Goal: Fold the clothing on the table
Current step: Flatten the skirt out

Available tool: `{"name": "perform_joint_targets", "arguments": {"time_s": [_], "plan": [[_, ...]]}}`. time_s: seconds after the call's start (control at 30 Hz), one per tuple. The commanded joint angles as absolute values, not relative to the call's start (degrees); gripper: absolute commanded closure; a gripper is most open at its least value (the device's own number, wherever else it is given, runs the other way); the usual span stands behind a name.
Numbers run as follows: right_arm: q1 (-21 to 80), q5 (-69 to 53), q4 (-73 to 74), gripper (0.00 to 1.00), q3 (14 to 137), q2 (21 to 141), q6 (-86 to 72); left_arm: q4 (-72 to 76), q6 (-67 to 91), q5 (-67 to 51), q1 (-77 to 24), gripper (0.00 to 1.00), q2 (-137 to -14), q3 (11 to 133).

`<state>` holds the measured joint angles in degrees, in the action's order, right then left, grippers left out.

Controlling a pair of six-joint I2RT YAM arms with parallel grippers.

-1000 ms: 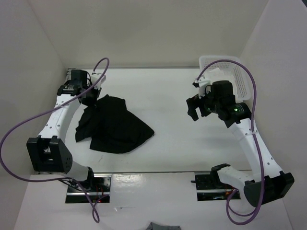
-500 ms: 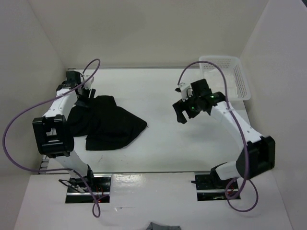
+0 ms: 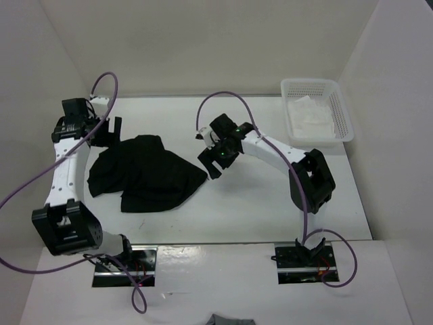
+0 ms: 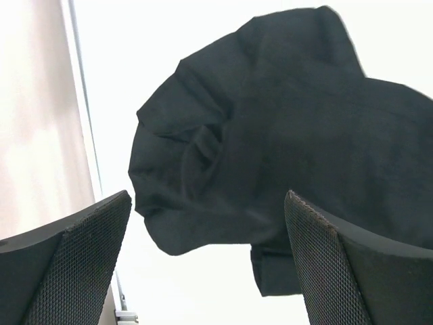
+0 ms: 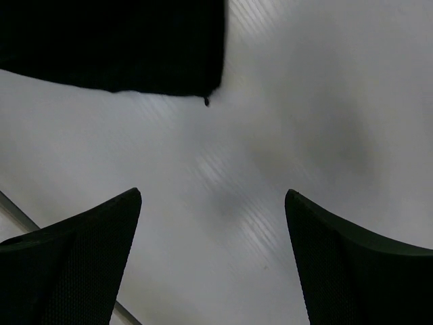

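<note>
The black clothing [image 3: 145,172] lies crumpled on the left half of the white table [image 3: 257,203]. My left gripper [image 3: 108,132] hovers open at the garment's far-left edge with nothing between its fingers. In the left wrist view the bunched clothing [image 4: 270,135] fills the middle, and the left gripper [image 4: 208,196] stands wide above its near edge. My right gripper [image 3: 211,162] is open just right of the garment's right corner. The right wrist view shows the right gripper [image 5: 213,195] over bare table, a corner of the clothing [image 5: 115,40] at top left.
A white mesh basket [image 3: 342,115] holding a white cloth [image 3: 308,114] stands at the back right. White walls close in the left, back and right sides. The left wall runs close beside the left gripper.
The left gripper opened, let go of the clothing and drew back to the left. The garment settled leftward. The right arm swept left from near the basket to the garment's right corner.
</note>
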<state>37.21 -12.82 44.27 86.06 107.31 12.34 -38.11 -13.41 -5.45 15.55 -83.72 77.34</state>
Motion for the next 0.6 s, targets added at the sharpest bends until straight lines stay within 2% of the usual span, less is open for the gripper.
{"name": "perform_joint_targets", "arguments": {"time_s": [0.0,0.57], "plan": [[38.94,-15.45,40.78,0.10,91.40,109.94,10.81,-41.04,-14.50,-9.05,15.21,0.00,-77.10,75.85],[42.36,-15.47,36.30,0.11,92.99,119.00,10.20,-44.38,-15.03,-10.11,15.73,0.00,-68.38,71.81]]}}
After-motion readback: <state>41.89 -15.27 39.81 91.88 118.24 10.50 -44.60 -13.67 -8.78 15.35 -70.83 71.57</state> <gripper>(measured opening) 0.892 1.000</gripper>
